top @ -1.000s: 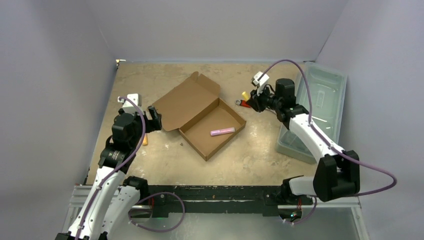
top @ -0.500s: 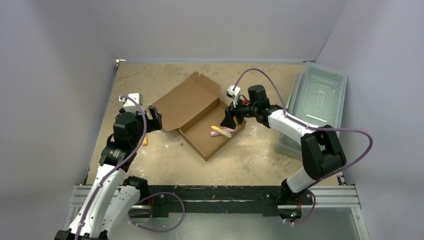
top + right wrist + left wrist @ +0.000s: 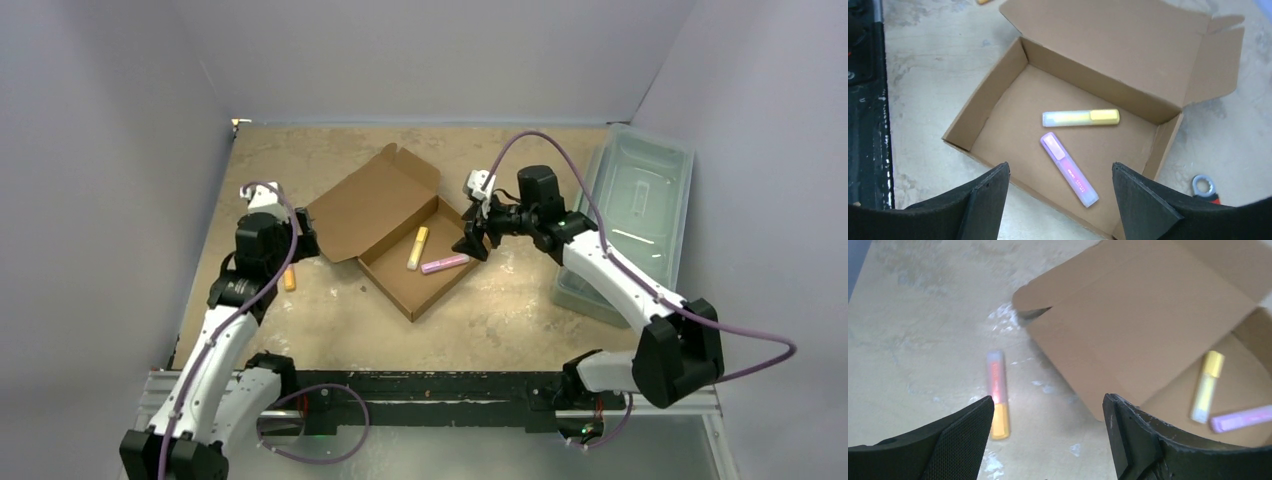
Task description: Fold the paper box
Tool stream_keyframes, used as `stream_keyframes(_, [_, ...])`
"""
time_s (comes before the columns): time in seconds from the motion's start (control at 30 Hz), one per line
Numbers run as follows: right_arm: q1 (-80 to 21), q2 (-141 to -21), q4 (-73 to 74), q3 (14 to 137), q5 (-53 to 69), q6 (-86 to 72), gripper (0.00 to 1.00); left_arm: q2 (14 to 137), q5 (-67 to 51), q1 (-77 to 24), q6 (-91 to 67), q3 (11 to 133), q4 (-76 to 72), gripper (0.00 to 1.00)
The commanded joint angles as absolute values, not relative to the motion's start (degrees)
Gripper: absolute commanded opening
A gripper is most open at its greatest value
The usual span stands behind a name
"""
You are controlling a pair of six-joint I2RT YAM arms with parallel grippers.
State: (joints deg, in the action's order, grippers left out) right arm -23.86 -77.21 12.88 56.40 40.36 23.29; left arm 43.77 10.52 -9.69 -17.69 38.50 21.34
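The paper box (image 3: pixel 372 205) lies mid-way across the bench (image 3: pixel 520 305), lid open, with a yellow marker (image 3: pixel 417 248) and a purple marker (image 3: pixel 445 264) inside. The right end effector (image 3: pixel 470 243) hovers released at its right edge. The left end effector (image 3: pixel 305 240), also released and empty, is beside the lid.

one paper box (image 3: pixel 375 205), three highlighters (image 3: pixel 417 248) (image 3: pixel 445 264) (image 3: pixel 289 279), maybe one wrench (image 3: pixel 1204 186)

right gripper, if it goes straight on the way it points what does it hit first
Probably the open lid of the paper box: in the wrist view it lies ahead of the fingers of the open right gripper. Depth is unclear, so it may land on the table beside it.
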Motion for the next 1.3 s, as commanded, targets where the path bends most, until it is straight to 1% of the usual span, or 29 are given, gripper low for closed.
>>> stream_keyframes(0.0, [-22.7,-73.6,16.4,57.1,44.1,29.6,0.77,49.9,6.9,-2.6,-20.0,39.0,21.8,0.79])
stream_keyframes(0.07, [-22.1,-73.0,16.8,57.1,44.6,29.6,0.77,53.7,2.5,2.5,-20.3,38.9,20.7,0.79])
stream_keyframes(0.13, [-21.7,-72.7,16.8,57.0,44.8,29.5,0.77,58.7,0.3,5.7,-20.1,39.2,20.1,0.84])
stream_keyframes(0.17, [-21.5,-72.7,16.7,56.9,45.0,29.4,0.77,61.8,-0.9,6.5,-19.7,40.0,20.3,0.84])
stream_keyframes(0.23, [-21.4,-72.9,16.7,56.9,45.1,29.2,0.77,67.4,-0.2,6.8,-18.9,41.3,21.3,0.84])
stream_keyframes(0.33, [-21.4,-73.3,16.9,56.9,45.4,29.3,0.77,73.1,5.8,6.7,-18.8,42.5,22.0,0.81])
stream_keyframes(0.4, [-21.4,-73.3,17.0,56.9,45.3,29.4,0.77,75.3,7.9,6.7,-19.0,42.7,22.0,0.72])
stream_keyframes(0.43, [-21.3,-73.4,17.0,56.8,45.2,29.6,0.77,76.4,7.9,6.7,-19.1,42.6,21.8,0.65])
stream_keyframes(0.47, [-21.3,-73.5,17.0,56.7,45.2,29.6,0.77,77.6,7.3,6.7,-19.0,42.7,21.7,0.61])
stream_keyframes(0.53, [-21.3,-73.7,17.1,56.7,45.2,29.8,0.77,80.1,6.1,6.7,-18.6,43.1,21.4,0.56])
stream_keyframes(0.6, [-21.2,-74.1,17.3,56.7,45.2,29.9,0.77,82.4,5.5,6.8,-18.1,43.5,21.2,0.48])
stream_keyframes(0.77, [-21.0,-74.9,17.6,56.8,45.0,30.2,0.77,85.9,4.3,6.7,-16.8,44.6,20.7,0.38])
stream_keyframes(0.83, [-21.1,-75.2,17.7,56.8,45.0,30.3,0.77,86.3,4.1,6.7,-16.6,44.6,20.6,0.33])
stream_keyframes(0.9, [-21.0,-75.5,17.8,56.9,44.9,30.4,0.77,86.0,4.0,6.7,-16.5,44.6,20.5,0.25])
stream_keyframes(0.97, [-20.9,-75.8,17.9,56.9,44.8,30.5,0.77,85.0,4.1,6.8,-16.4,44.7,20.5,0.14])
stream_keyframes(1.03, [-20.9,-75.9,18.2,56.9,44.9,30.7,0.77,81.9,4.1,6.7,-16.2,44.6,20.1,0.02])
stream_keyframes(1.07, [-20.8,-75.9,18.2,56.9,45.0,30.7,0.77,79.7,3.3,6.7,-15.9,44.2,19.6,0.00])
stream_keyframes(1.13, [-20.5,-75.8,18.4,56.9,45.2,30.8,0.77,73.9,-0.4,6.7,-15.8,42.8,17.6,0.00])
stream_keyframes(1.27, [-19.7,-75.8,18.4,56.9,45.3,31.0,0.77,62.7,-18.3,6.6,-20.9,38.2,11.4,0.00])
